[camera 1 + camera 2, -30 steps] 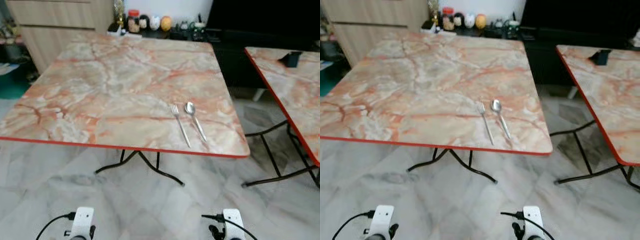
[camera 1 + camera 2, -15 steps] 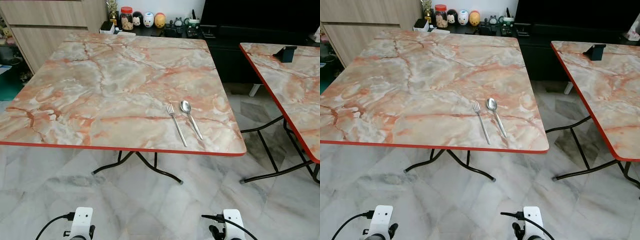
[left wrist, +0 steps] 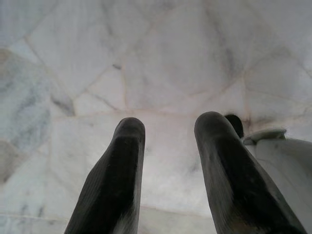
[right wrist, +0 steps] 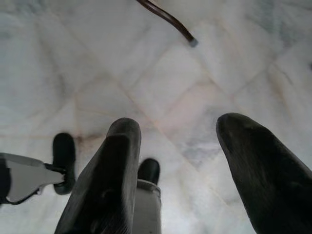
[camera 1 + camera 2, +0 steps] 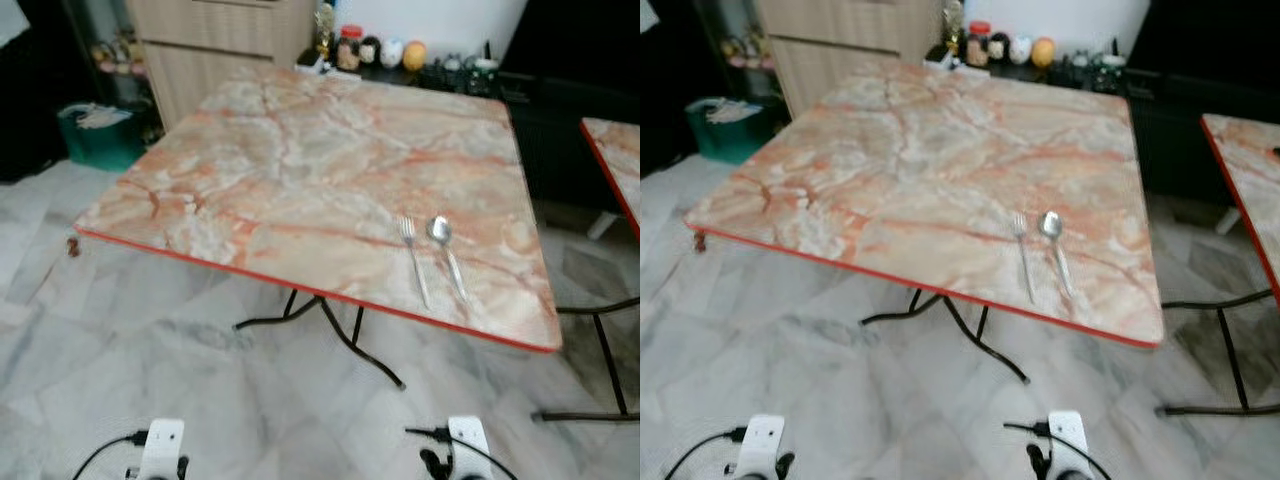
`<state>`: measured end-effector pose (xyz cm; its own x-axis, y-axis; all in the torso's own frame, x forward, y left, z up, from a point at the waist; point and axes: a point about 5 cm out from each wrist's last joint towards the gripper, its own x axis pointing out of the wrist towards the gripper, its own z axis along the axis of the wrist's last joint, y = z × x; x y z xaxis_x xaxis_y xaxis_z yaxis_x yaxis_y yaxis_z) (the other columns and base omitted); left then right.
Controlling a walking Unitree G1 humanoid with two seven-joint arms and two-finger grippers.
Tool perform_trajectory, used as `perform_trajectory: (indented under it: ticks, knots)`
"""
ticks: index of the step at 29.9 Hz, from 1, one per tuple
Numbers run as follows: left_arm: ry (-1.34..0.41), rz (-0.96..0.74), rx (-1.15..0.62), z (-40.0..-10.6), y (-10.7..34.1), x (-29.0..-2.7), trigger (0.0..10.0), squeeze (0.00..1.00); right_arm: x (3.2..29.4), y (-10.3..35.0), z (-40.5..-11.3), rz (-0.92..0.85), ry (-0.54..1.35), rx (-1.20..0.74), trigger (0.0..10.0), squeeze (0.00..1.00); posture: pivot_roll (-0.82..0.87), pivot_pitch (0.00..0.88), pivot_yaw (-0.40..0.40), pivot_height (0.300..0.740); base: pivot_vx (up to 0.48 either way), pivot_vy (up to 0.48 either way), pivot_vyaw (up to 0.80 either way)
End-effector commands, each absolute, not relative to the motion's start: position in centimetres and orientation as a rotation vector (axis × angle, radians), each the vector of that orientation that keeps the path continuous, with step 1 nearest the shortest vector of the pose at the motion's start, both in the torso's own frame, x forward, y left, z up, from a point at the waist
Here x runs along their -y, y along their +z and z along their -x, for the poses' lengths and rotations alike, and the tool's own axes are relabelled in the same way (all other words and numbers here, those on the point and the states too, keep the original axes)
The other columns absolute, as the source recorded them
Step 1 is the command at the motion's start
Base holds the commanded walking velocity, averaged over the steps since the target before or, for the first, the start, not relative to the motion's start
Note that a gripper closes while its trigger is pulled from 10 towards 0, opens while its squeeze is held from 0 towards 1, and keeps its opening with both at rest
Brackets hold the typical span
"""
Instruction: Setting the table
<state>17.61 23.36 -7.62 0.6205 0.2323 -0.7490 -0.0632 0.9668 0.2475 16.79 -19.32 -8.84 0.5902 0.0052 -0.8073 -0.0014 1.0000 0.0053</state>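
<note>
The left gripper (image 3: 168, 146) hangs low at the robot's side with its two long black fingers spread apart, nothing between them, aimed at the pale grey marble-patterned floor tiles (image 3: 161, 63). The right gripper (image 4: 187, 161) hangs the same way, fingers parted wide and empty, over the same floor; a black metal table foot (image 4: 191, 41) shows past it.

Ahead stands the square folding table with the pink-and-cream marbled top and red edge (image 5: 250, 180). Near its front right corner lie a silver metal fork (image 5: 413, 258) and a silver metal spoon (image 5: 445, 250), side by side, close but apart, handles toward the table's near edge, spoon to the right of the fork.

As a judgement, the setting is only begun: one place has its cutlery, and no plate, glass or napkin can be seen. With both grippers idle and empty, the next item apparently has yet to be fetched. A second marbled table (image 5: 615, 150) stands to the right, and small jars and figures (image 5: 380, 52) line the dark cabinet beyond
</note>
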Motion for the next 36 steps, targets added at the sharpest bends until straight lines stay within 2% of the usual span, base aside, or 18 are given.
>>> perform_trajectory:
  ticks: [1,17,36]
  knots:
    - [0.171,-0.193,-0.88,-17.8,-7.6,-23.1,10.0,0.0,19.9,-9.0,-16.3,-0.008,-0.019,-0.95,10.0,0.0,0.08,0.0,-0.063,0.74,0.0,0.0,0.0]
    - [0.171,-0.194,-0.88,-17.8,-7.6,-23.0,10.0,0.0,20.0,-8.9,-16.4,0.009,-0.014,-0.945,10.0,0.0,0.07,0.0,-0.064,0.74,0.0,0.0,0.0]
    - [0.171,-0.185,-0.875,-17.8,-7.7,-22.8,10.0,0.0,20.1,-8.0,-17.4,0.102,0.021,-0.794,10.0,0.0,0.06,0.0,-0.072,0.74,0.0,0.0,0.0]
